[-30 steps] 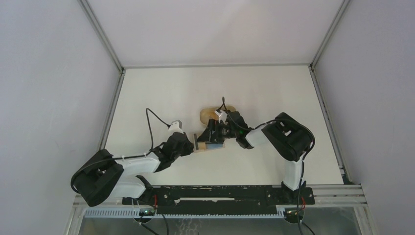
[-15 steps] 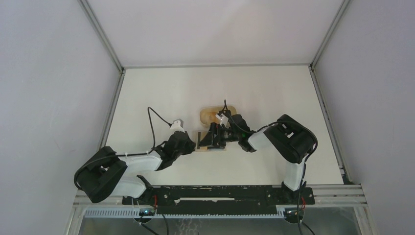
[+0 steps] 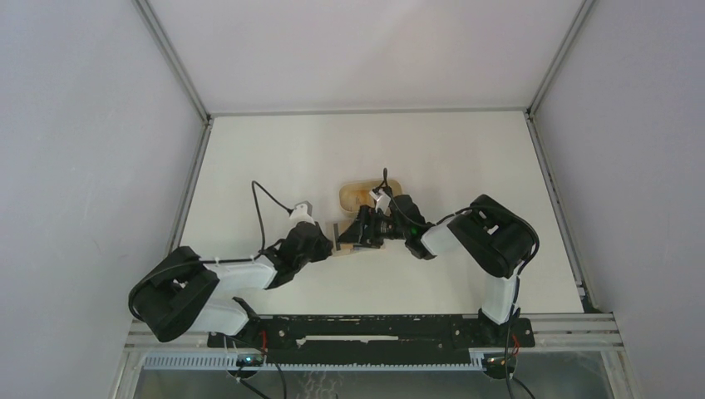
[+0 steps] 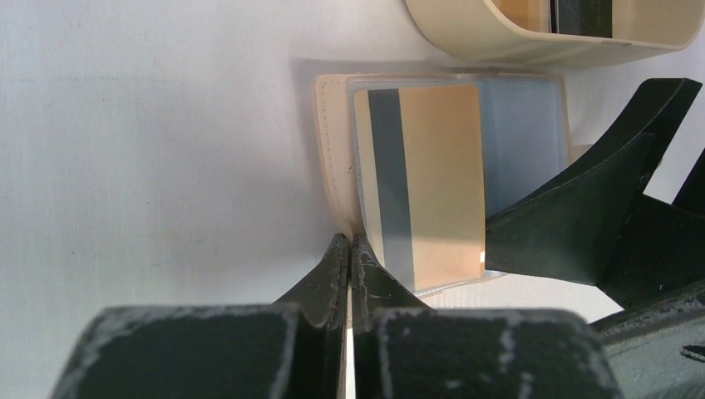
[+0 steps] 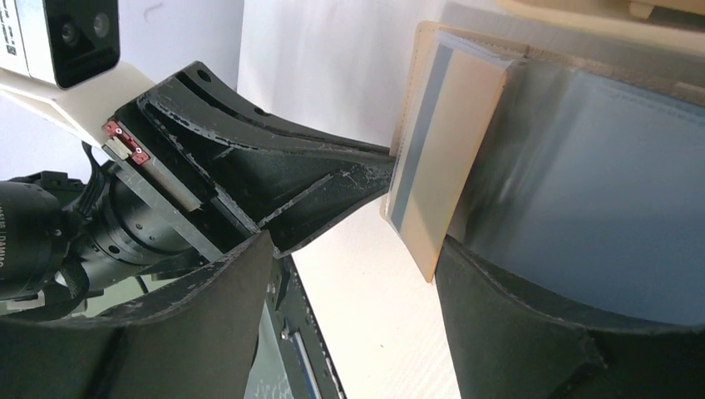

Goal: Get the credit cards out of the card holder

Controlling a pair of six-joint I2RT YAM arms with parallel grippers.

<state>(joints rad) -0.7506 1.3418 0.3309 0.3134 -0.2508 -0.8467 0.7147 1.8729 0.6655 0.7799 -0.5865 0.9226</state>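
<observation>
My left jaws clamp beige leather folding card holder (image 4: 331,141); right jaws apart astride tan dark-striped card (image 4: 436,183); cream tray (image 4: 465,37) cropped.

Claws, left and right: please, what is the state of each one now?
Left claw: closed, pinching the card holder by its edge.
Right claw: open, the tan card corner between its fingers.

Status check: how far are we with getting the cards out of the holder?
Done: the card holder lies open, and another card seems to sit in the tray. In hand: left gripper pins the holder's edge; right gripper straddles the tan card, open. Left: pull it out.
</observation>
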